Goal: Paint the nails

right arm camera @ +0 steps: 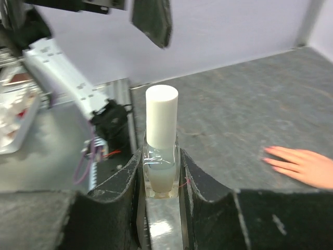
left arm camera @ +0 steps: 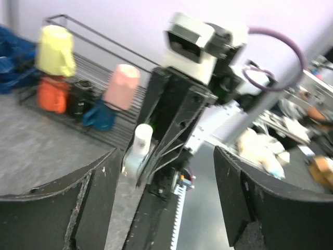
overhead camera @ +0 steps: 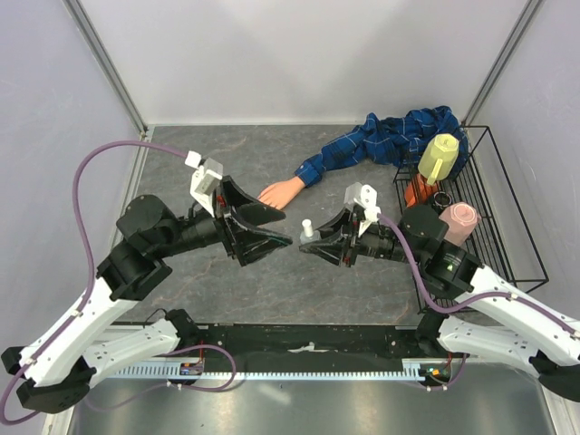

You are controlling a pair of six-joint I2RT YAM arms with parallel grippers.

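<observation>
One bottle (right arm camera: 161, 130), nails (right arm camera: 269, 151) apart, rack (overhead camera: 518, 246) at right

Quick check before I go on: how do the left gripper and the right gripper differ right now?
The left gripper stands wide open; the right gripper is shut. The left gripper holds nothing; the right gripper clamps a small clear bottle with a white cap, upright. Both point at each other over the table, near the mannequin hand.

wire rack (overhead camera: 513, 237): far right | holds: yellow mug (overhead camera: 439, 156), pink container (overhead camera: 459, 220), orange container (overhead camera: 416, 191)
</observation>
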